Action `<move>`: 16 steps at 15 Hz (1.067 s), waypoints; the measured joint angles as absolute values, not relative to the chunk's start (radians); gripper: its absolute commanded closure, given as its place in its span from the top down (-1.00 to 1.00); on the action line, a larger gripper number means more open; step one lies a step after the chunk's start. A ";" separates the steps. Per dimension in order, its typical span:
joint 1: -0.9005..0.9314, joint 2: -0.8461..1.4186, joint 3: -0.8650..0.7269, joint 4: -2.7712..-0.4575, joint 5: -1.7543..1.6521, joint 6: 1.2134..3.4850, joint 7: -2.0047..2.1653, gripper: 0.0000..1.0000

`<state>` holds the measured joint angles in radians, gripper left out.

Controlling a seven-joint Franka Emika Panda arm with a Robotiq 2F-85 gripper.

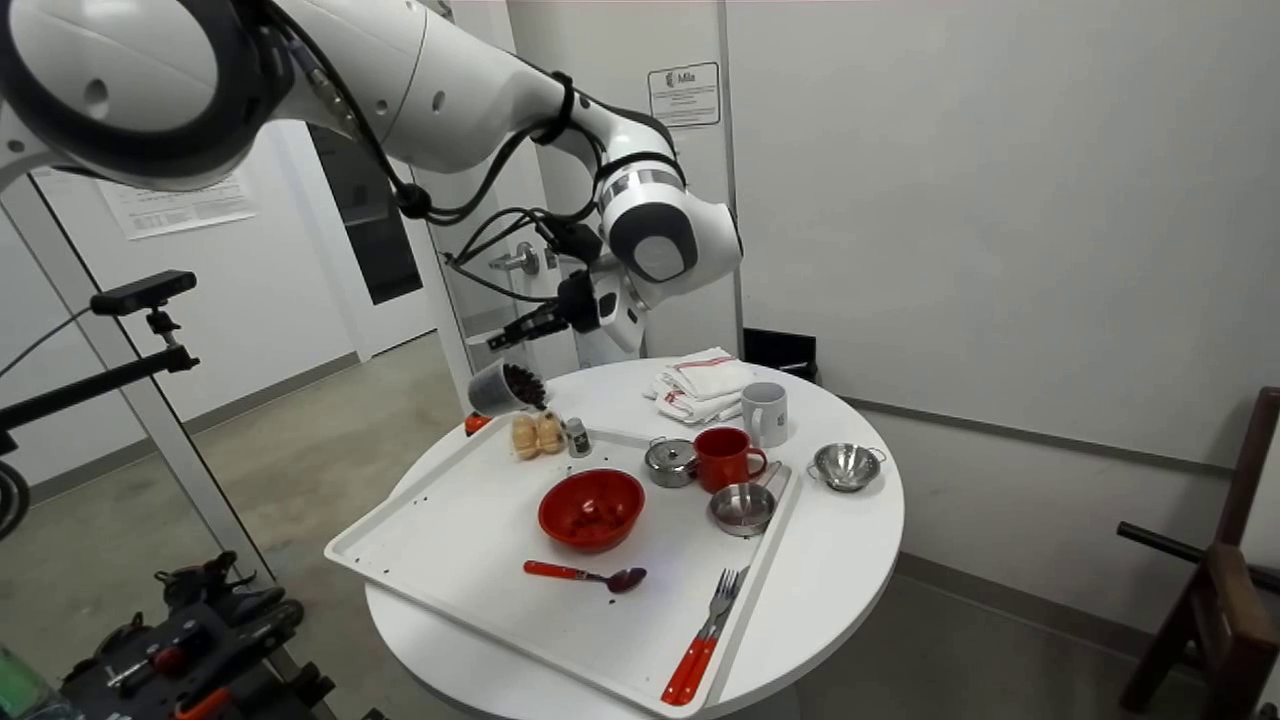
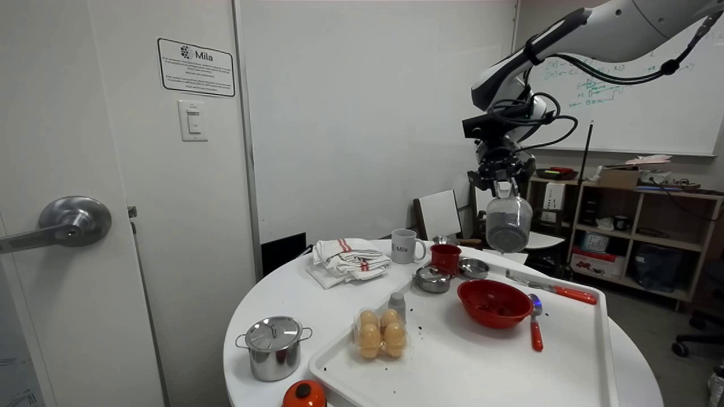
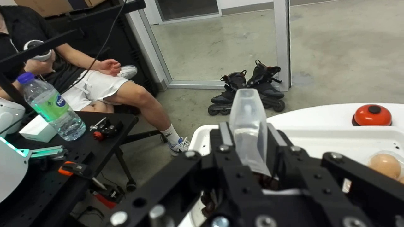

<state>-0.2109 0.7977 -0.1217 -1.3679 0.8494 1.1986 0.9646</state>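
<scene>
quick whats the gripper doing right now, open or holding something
Gripper: closed, holding a clear cup by its handle, the cup tilted in the air with dark pieces at its mouth.

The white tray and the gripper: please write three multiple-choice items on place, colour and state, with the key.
1. Where is the spoon?
A) In a mug B) On the tray C) On the towels
2. Which colour is the bowl beside the spoon?
A) Green B) Blue C) Red
3. What state is the clear container in?
A) Tilted in the gripper B) Upright on the tray C) Lying on the floor

1. B: both exterior views show it there.
2. C: the same views show red.
3. A: it leans in both exterior views, gripped by its handle.
</scene>
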 measured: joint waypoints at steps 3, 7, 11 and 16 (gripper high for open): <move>-0.182 0.798 -0.127 -1.369 0.835 1.251 0.975 -0.75; -0.131 0.797 -0.127 -1.374 0.795 1.305 1.001 -0.75; -0.082 0.797 -0.127 -1.380 0.739 1.370 1.039 -0.75; -0.007 0.794 -0.127 -1.420 0.646 1.578 1.082 -0.75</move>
